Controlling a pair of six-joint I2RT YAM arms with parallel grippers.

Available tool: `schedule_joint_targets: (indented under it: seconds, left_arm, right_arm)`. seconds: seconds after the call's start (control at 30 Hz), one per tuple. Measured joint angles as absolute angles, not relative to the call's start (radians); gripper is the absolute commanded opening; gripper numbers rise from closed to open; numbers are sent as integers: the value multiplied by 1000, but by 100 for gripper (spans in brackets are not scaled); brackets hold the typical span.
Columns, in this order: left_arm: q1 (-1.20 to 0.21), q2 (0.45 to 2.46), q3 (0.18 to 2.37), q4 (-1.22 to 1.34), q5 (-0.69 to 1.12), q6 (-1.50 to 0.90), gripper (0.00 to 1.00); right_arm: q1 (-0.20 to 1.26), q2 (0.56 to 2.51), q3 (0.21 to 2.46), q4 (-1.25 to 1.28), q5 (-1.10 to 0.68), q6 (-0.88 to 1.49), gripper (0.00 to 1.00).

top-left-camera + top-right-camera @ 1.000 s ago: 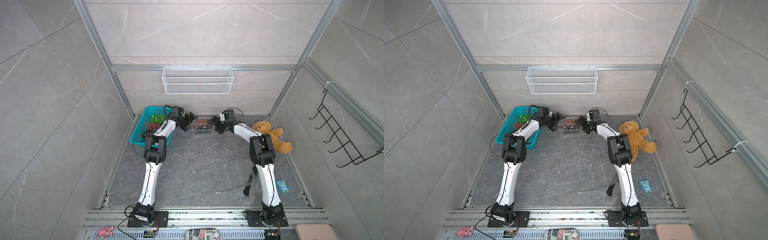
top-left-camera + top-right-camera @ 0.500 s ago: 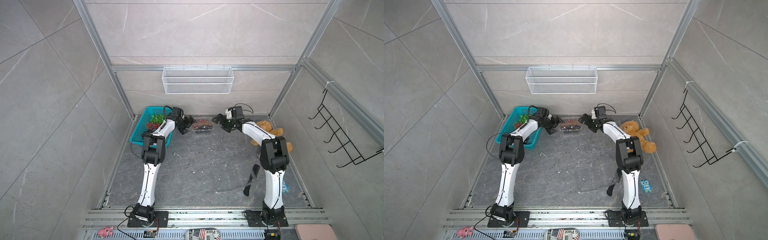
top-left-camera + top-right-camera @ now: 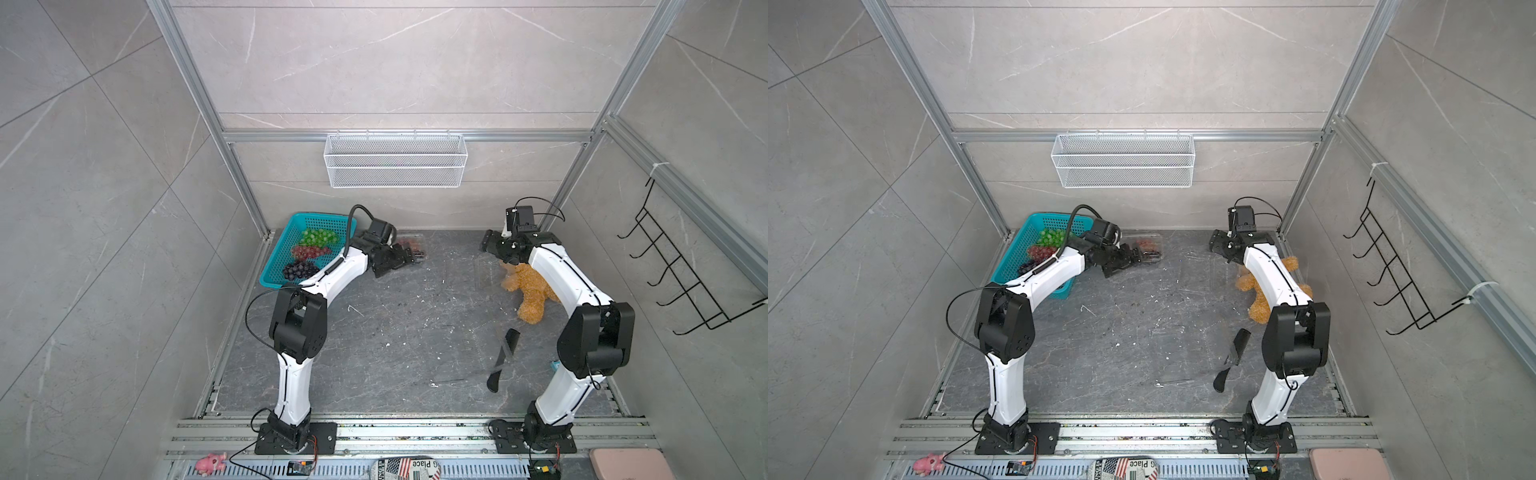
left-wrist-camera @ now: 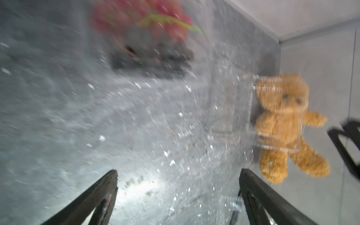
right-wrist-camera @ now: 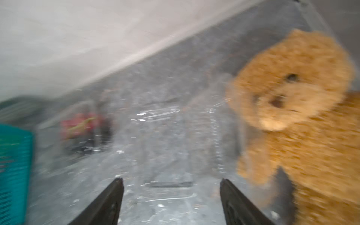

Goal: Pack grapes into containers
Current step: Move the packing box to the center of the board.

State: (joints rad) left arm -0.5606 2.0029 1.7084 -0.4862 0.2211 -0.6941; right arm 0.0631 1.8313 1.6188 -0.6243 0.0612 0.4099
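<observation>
- My left gripper is spread as wide as it goes and grips nothing; in a top view it sits left of centre, just beside the container with red grapes, a clear box whose long side runs left-to-right across the frame.
- My right gripper also has its fingers apart with nothing caught between them; in both top views it hovers in the right half, just up and left of the teddy bear.
- The loose grapes lie in the teal basket at the left of the frame: a green bunch highest, a red bunch below it, and a dark bunch lowest.
- An empty container shows only as faint clear edges to the left of the bear; I cannot tell which way its long side runs, and I cannot find a third box.
- The relation I judge the coming move to turn on: the bunches lie to the left of my left fingers, close behind that wrist, and well apart from my right — so the left arm is the nearer one for fruit; the empty box lies nearer my right, which would be the one to steady it.
</observation>
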Motion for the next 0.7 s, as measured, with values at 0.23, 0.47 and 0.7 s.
schedule_joint_targets:
  seconds: [0.23,0.47,0.7]
  left_arm:
    - [-697,1972,1572,-356,232,-707,99]
    - [-687,1972,1505,-283,264,-736,100]
    - [-680,1974,1518,-251,290,-756,99]
  right_arm:
    - [37,1989,1681,-714,223,352,51]
    - [6,2052,1736,-741,258,339,27]
    - [-5,2052,1735,-740,228,348,6]
